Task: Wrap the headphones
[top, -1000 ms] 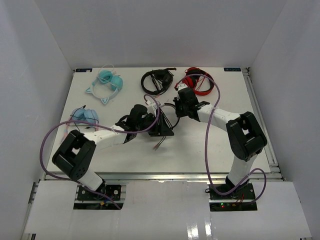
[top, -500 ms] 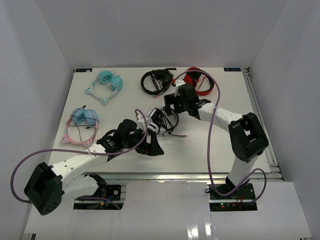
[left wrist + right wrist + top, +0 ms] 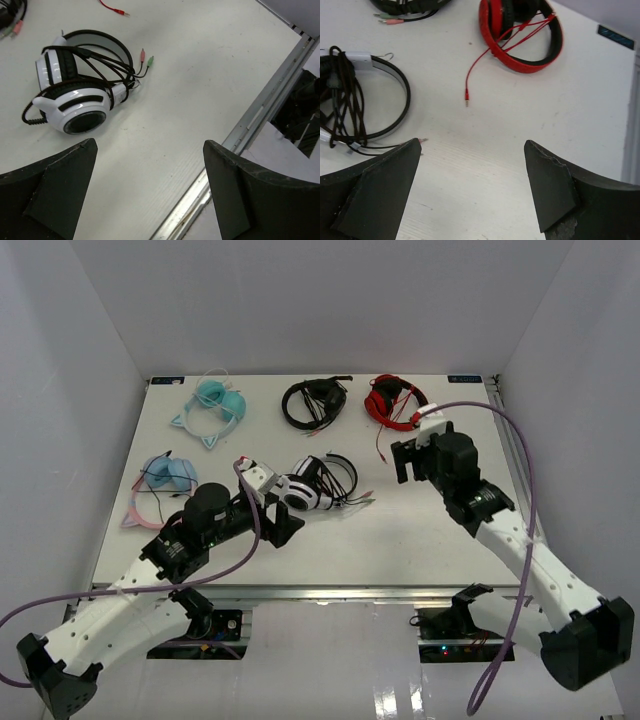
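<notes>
Headphones (image 3: 315, 485) lie on the table (image 3: 420, 540) mid-front, cups side by side, just ahead of the L arm and well clear of the black pair (image 3: 313, 402) and red pair (image 3: 395, 402) at the back. The cable (image 3: 107, 62) is bundled in loops across band + cup. The plug ends (image 3: 146, 57) stick out loose beside the band.

L gripper (image 3: 149, 145): jaws spread wide, nothing in them, hovering near the cups w/o touching. R gripper (image 3: 472, 144): also spread wide + empty, off to the right of the band, apart from it.

Step, my read: wrap looks basically done, at the release/clear-off stage. Next, if anything: tuck the loose plug ends. That needs a fine pinch on thin cable w/o dragging the set or undoing the loops. Otherwise just move the arms away.
</notes>
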Motion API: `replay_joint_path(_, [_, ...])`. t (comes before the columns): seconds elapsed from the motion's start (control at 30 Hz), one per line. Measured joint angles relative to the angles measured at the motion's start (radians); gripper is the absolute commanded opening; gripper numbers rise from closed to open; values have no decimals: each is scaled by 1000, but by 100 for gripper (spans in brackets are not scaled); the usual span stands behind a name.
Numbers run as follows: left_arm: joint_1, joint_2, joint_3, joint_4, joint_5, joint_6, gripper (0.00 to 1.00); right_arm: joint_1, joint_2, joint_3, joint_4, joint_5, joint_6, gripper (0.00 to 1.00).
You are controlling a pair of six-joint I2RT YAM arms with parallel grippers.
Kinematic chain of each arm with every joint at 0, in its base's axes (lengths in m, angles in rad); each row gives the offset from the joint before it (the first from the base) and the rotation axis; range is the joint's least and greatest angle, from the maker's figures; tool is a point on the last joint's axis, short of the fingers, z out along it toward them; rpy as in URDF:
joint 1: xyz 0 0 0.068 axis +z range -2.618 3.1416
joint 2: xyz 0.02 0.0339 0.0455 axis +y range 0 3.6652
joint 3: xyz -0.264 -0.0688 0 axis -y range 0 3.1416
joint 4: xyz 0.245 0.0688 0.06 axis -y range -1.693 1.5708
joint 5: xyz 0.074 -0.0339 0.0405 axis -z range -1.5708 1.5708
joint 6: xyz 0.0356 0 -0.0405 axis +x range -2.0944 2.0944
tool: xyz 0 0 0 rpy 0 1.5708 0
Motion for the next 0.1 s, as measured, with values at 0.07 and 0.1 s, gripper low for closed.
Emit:
replay_joint_path(0.07, [0, -26, -16, 6, -17, 42, 98, -6, -101, -60, -8, 39, -23, 90])
replay_joint_path(0.1, [0, -40, -28, 8, -25, 57, 98, -17, -143, -82, -14, 50, -31, 90])
